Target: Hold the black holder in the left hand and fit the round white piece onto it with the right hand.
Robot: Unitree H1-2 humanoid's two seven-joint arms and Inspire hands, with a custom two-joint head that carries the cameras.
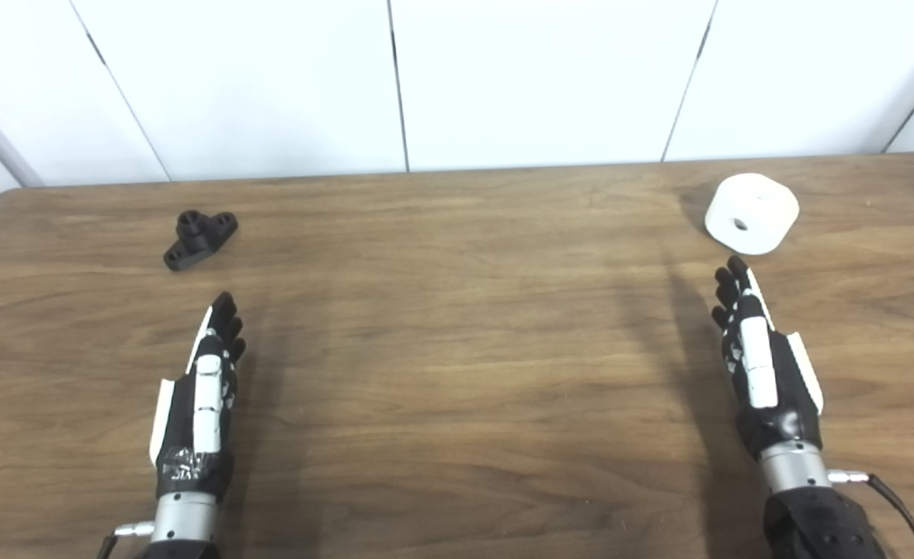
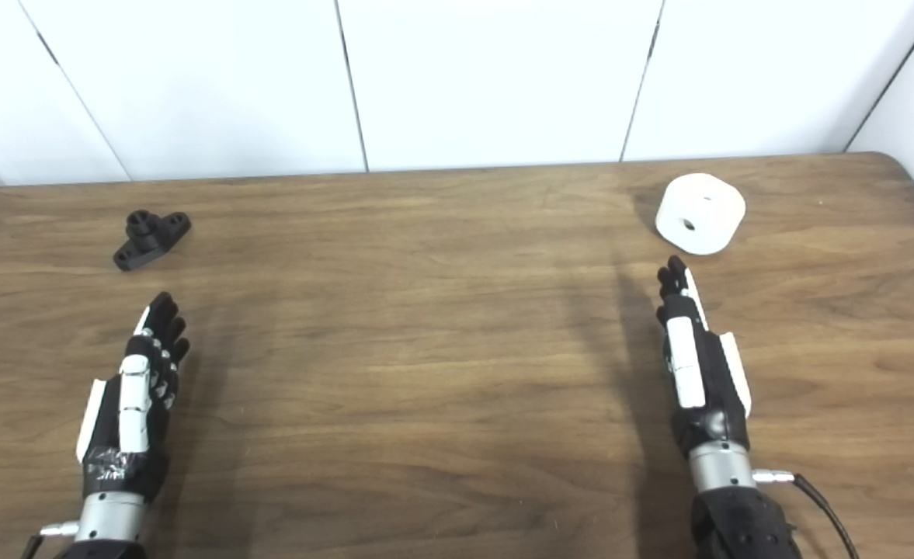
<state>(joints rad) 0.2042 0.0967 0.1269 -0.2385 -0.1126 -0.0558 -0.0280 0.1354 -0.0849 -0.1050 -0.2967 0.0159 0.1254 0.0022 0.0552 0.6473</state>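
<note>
White wall panels back the brown wooden table (image 1: 457, 373), and I see both hands edge-on above it. My left hand (image 1: 204, 396) has its fingers stretched straight and holds nothing; the black holder (image 1: 199, 238) lies ahead of it, near the far left edge. My right hand (image 1: 763, 365) is likewise extended and empty (fingertips just short of the round white piece (image 1: 752, 213)), which sits near the far right corner. Bare wood runs between the two arms.

Wooden table (image 1: 457, 310): black holder (image 1: 199, 238), white piece (image 1: 751, 213).
</note>
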